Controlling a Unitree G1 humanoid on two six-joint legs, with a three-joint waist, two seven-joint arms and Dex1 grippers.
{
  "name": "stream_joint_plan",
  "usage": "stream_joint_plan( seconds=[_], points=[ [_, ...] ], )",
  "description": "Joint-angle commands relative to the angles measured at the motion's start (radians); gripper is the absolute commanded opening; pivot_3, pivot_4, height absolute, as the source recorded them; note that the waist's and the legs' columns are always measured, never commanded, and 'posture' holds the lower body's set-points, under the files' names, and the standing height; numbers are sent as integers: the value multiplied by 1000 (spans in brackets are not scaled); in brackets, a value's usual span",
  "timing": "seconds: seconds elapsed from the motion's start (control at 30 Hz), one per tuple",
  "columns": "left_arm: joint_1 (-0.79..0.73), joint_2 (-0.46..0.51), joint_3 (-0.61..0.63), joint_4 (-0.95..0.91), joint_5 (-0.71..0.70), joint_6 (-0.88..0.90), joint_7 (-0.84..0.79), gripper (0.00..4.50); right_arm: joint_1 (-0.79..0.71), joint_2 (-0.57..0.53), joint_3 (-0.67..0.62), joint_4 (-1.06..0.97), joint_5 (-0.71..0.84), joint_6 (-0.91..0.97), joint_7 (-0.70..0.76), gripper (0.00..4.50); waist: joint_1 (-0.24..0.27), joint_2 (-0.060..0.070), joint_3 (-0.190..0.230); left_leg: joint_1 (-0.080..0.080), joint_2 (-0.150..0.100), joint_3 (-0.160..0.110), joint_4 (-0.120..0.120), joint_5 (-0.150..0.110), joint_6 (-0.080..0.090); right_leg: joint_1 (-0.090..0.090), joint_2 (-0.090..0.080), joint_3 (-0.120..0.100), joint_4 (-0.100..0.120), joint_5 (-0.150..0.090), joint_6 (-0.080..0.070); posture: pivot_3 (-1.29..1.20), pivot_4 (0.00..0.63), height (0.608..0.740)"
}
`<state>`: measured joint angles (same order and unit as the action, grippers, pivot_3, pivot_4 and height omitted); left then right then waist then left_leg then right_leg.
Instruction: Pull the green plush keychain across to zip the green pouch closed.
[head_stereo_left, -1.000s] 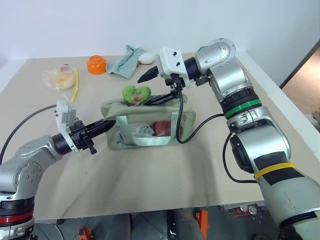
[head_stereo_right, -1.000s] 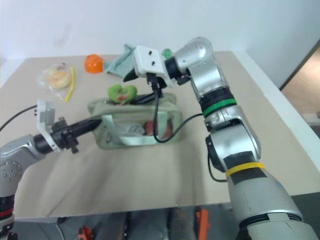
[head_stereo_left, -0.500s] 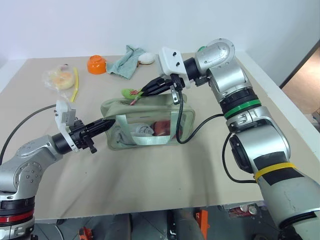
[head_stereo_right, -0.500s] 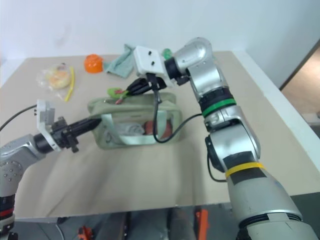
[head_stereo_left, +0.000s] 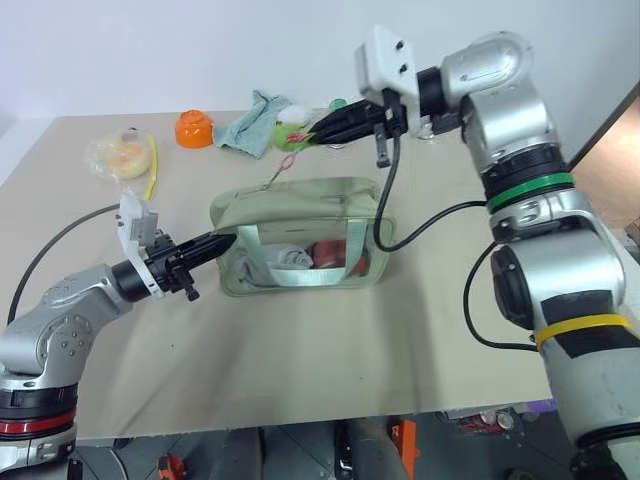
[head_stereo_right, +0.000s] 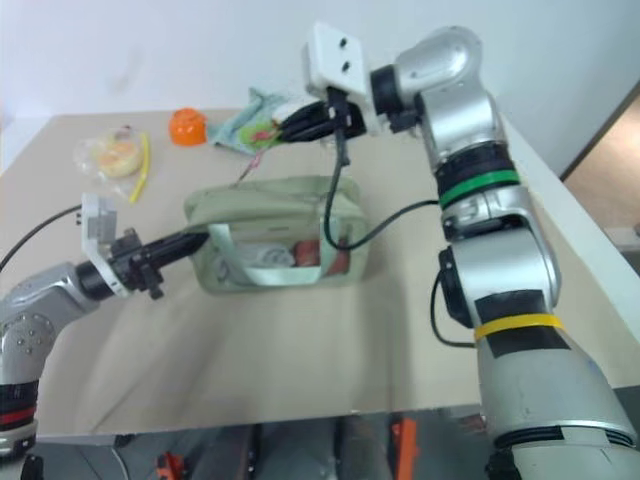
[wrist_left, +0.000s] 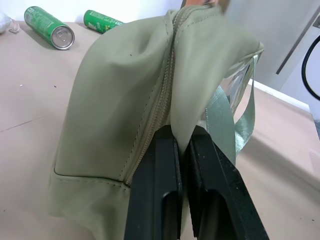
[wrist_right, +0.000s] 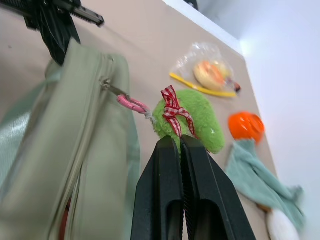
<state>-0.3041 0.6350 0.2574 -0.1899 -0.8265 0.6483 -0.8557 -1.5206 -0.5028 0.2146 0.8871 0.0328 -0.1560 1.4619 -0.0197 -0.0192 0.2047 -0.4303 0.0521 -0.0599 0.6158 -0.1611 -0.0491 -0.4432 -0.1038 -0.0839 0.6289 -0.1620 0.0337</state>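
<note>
- Head views: the right gripper (head_stereo_left: 318, 132), pinching the small lime-green fuzzy plush keychain (head_stereo_left: 294, 134), has lifted it off the boxy sage-green fabric pouch (head_stereo_left: 300, 235) toward the beige table's (head_stereo_left: 300, 380) far edge; its cord now runs taut.
- Left wrist view: the left gripper (wrist_left: 181, 145), pressed onto a fold of fabric, anchors the pouch end beside the zipper.
- Right wrist view: closed fingers (wrist_right: 170, 165) grip the keychain by its plush body; judged, the zip-pull is just beginning.

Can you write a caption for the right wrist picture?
Robot's right hand pinches a fuzzy lime-green plush keychain, clipped to the sage-green fabric pouch.
</note>
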Motion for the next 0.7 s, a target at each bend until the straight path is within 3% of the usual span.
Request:
stream_joint_plan(
  seconds=[0.03,0.23,0.43,0.7],
  points=[
    [-11,-5,-7,10,9,-10,-9,0,-2,-89,-31,-78,-10,-27,22,22,0,0,0,0,0,0,0,0,0,0,0,0,0,0,0,0,150,740],
    [-17,-9,-18,18,11,-15,-15,0,85,-248,9,-211,-84,-102,50,22,1,0,0,0,0,0,0,0,0,0,0,0,0,0,0,0,150,740],
    [-22,-16,-26,24,13,-19,-19,0,151,-418,30,-224,-247,-219,-63,22,2,1,0,0,0,1,0,-1,-2,0,0,1,0,0,0,0,150,740],
    [-17,-22,-26,18,6,-14,-17,0,356,-528,-7,-342,-241,-176,-119,22,0,1,0,1,0,3,0,-1,-3,0,0,3,-1,0,1,0,150,740]
  ],
)
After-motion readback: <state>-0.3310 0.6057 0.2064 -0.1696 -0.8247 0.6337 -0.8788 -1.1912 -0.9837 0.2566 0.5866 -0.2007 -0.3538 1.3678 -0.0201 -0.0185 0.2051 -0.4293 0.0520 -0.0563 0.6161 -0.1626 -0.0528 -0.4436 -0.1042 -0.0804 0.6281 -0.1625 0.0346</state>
